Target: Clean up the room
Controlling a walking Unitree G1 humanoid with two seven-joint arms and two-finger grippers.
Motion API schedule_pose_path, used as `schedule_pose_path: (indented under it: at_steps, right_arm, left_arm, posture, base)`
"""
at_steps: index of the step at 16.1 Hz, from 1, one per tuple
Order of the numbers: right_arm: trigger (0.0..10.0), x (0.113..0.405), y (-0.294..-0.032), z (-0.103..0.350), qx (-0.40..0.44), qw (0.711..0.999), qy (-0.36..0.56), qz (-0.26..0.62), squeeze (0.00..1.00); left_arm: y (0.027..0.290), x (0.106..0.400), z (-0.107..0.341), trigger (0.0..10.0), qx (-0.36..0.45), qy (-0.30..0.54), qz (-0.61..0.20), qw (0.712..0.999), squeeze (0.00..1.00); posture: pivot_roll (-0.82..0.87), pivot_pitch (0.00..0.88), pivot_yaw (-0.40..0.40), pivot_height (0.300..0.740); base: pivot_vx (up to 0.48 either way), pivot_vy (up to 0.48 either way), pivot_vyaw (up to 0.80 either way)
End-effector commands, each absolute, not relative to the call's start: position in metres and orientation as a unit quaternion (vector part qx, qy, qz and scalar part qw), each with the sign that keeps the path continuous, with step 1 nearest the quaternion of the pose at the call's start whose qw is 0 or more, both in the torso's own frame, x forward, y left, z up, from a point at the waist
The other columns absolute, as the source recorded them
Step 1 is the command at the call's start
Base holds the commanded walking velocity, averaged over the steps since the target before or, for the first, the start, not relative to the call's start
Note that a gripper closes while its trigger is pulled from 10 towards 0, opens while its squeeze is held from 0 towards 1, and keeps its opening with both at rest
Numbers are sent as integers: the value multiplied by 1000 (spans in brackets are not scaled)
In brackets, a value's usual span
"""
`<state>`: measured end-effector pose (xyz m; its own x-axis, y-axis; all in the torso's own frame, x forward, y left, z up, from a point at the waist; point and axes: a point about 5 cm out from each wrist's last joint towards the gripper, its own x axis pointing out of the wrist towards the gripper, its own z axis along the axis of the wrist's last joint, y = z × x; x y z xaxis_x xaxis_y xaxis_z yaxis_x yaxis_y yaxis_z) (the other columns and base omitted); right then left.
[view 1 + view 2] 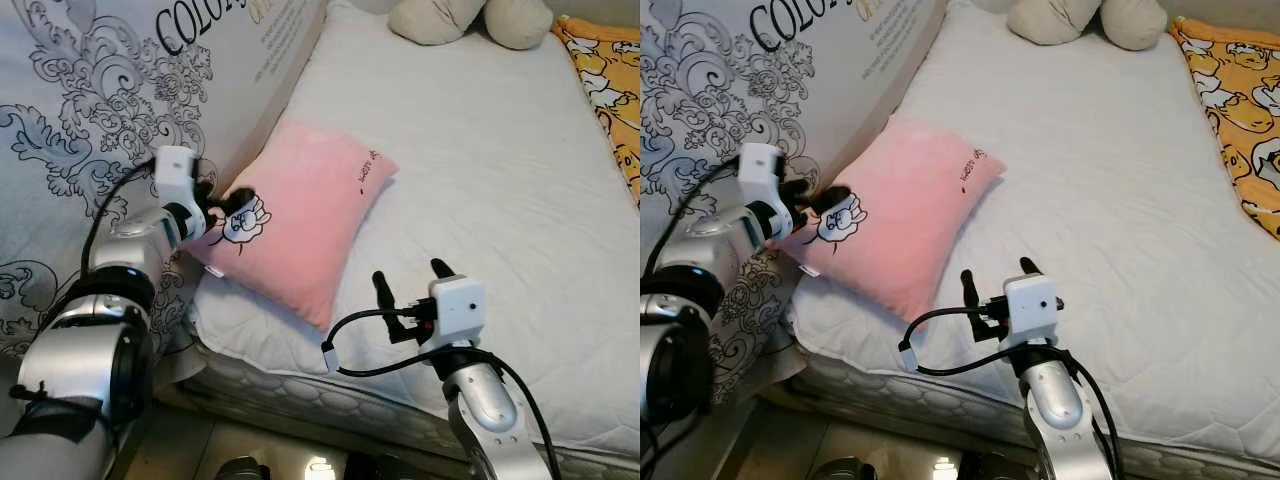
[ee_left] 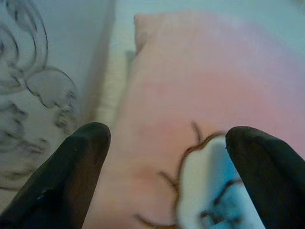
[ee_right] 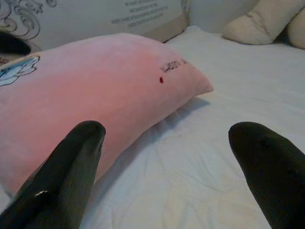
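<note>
A pink pillow [image 1: 305,205] with a cartoon print lies on the white mattress [image 1: 480,150], against the patterned headboard [image 1: 90,90]. My left gripper [image 1: 229,207] is at the pillow's edge beside the headboard, on the cartoon print. In the left wrist view it [image 2: 167,143] stands open with the pink fabric [image 2: 190,86] close between its fingers, not clamped. My right gripper [image 1: 410,273] hovers open over the mattress just past the pillow's near corner, pointing along the pillow [image 3: 95,90], with nothing between its fingers.
A beige plush toy [image 1: 470,18] sits at the far end of the bed. A yellow printed blanket [image 1: 610,70] lies along the right edge. The mattress's front edge [image 1: 330,395] drops to the floor right below me.
</note>
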<state>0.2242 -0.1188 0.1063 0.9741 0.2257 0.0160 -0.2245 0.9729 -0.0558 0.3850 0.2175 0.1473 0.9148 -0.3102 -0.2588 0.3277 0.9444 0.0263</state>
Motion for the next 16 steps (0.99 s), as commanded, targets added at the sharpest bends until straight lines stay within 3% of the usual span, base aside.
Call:
schedule_pose_path:
  at_steps: [1,3,10,13,15,16]
  right_arm:
    - [10000,222,-124,108,-26,994,-12,101,0]
    - [10000,220,-126,107,-28,995,-9,97,0]
    - [10000,218,-126,105,-29,995,-4,90,0]
    - [10000,220,-125,105,-28,995,-3,93,0]
    - [10000,220,-124,105,-28,995,-3,93,0]
    - [10000,220,-124,105,-28,995,-2,93,0]
  left_arm:
    - [220,384,150,10000,132,99,-154,974,1000]
    - [213,386,161,10000,217,36,-144,965,1000]
    - [205,389,207,10000,298,-143,-98,939,1000]
    - [205,390,204,10000,287,-133,-97,944,1000]
    - [212,393,175,10000,177,-3,-104,979,1000]
    - [216,392,163,10000,127,45,-99,986,0]
  posture:
    - [-34,99,17,740]
    - [-42,101,20,740]
    - [-47,101,30,740]
    - [-42,101,28,740]
    - [-45,105,27,740]
    - [-45,105,27,740]
  base:
    - [0,0,0]
    - [0,0,0]
    - [0,0,0]
    - [0,0,0]
    - [0,0,0]
    - [0,0,0]
